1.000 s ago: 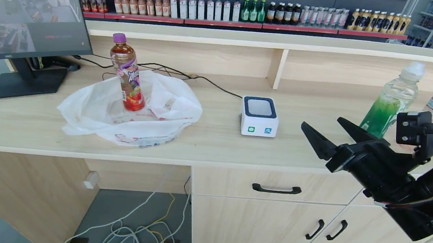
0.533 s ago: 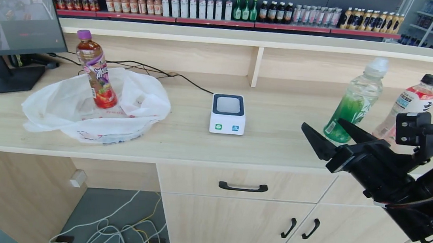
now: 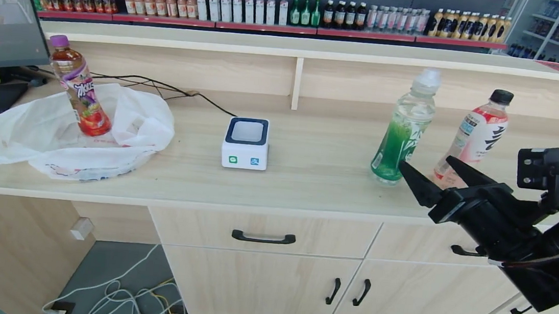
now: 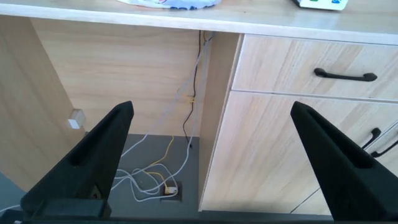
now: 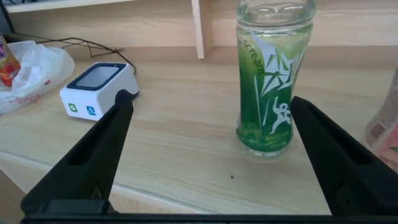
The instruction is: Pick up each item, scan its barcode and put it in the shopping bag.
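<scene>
Hovering right pincer (image 3: 425, 162) spread | green bottle (image 3: 402, 133) just ahead | counter edge (image 3: 305, 212) near

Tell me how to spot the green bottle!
Find the wooden counter, then look right of the white scanner box. Two bottles stand together there. Yours is the green bottle with a pale cap; the pink bottle beside it has a black cap.

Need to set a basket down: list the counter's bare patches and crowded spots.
Widest bare stretch: the counter between the scanner and the green bottle. A narrower gap between the shopping bag and the scanner. Crowded: the right end, with green bottle, pink bottle and the open right tool close together.
</scene>
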{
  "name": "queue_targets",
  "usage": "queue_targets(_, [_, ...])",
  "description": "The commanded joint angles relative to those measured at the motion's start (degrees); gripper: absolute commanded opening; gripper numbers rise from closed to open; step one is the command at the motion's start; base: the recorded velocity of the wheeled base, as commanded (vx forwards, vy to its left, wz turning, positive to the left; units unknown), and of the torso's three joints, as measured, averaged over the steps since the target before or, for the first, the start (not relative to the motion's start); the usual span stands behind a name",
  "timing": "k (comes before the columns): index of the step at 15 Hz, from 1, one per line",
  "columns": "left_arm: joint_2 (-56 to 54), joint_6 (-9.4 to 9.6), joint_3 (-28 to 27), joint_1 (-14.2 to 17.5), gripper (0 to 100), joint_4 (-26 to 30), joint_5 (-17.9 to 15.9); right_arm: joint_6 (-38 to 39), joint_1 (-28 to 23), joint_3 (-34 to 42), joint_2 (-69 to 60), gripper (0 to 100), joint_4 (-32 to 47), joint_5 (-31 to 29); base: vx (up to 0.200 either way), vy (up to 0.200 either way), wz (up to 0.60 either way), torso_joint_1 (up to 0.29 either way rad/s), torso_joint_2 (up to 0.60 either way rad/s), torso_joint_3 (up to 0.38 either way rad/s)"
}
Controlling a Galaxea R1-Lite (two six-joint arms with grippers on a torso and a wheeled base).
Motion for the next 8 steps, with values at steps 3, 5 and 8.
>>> queue_targets(3, [0.0,-0.02,0.0,0.0,100,0.0,0.0,0.0,-0.3,0.0,1.0,100,-0.1,0.0,-0.133,-0.200,0.00,0.004,-0.01,0.007])
queue_targets(5, [0.0,-0.02,0.0,0.0,100,0.0,0.0,0.0,-0.2,-0.6,1.8,100,-0.1,0.0,0.000,0.000,0.00,0.000,0.00,0.000])
queue_targets(8, [0.0,-0.02,0.0,0.0,100,0.0,0.0,-0.1,0.3,-2.1,2.9,100,-0.1,0.0,0.000,0.000,0.00,0.000,0.00,0.000])
